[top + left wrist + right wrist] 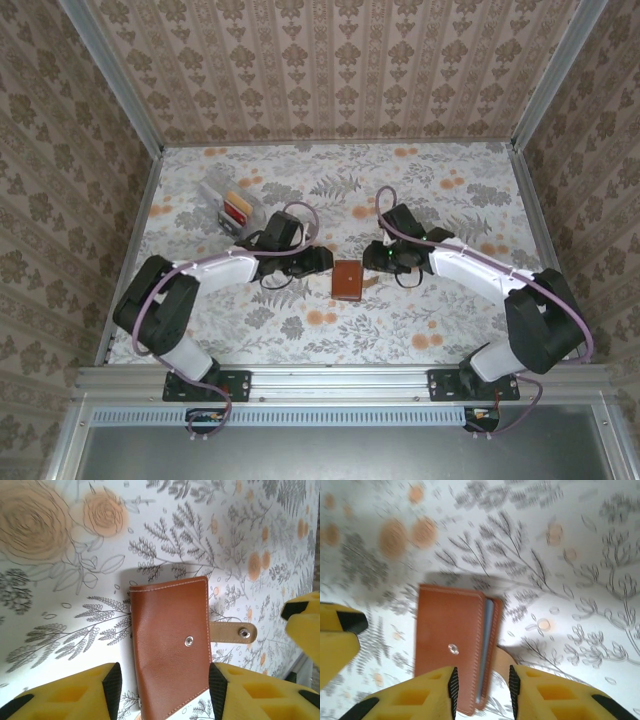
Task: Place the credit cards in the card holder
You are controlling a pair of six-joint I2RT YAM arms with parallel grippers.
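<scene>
— Where has the holder ended up?

— The small brown leather card holder [167, 630] lies shut and flat on the table, stitched face up. There is one metal stud [189, 640] on the face, and its tan snap tab [231, 632] sticks out loose at one side. It sits right between the two grippers, under their fingertips.

— Has either one got hold of it?

— No. The left gripper [165, 680] has its jaws spread, a black pad on each side of the holder's near end. One pad is right at the edge and the other has a gap. The right gripper [482, 680] has its jaws parted too, over the holder's open edge, with nothing pinched. That view is blurred. A pale grey-blue strip shows in the fold, but I can't tell what it is.

— And the cards?

— The thin red-orange plastic credit cards [238, 209] stand in a clear plastic box [215, 190]. It is behind the left gripper, near its wrist and on the farther side of the table. They are too small for me to count.

— What about the surface and the room?

— A white tablecloth [450, 300] printed with grey ferns and orange flowers covers the table. The walls [330, 70] on three sides are papered in beige damask. An aluminium frame [340, 378] runs along the near edge, where the arms are bolted. I count one holder, one box and two arms, the left arm [210, 272] and the right arm [470, 268].
</scene>
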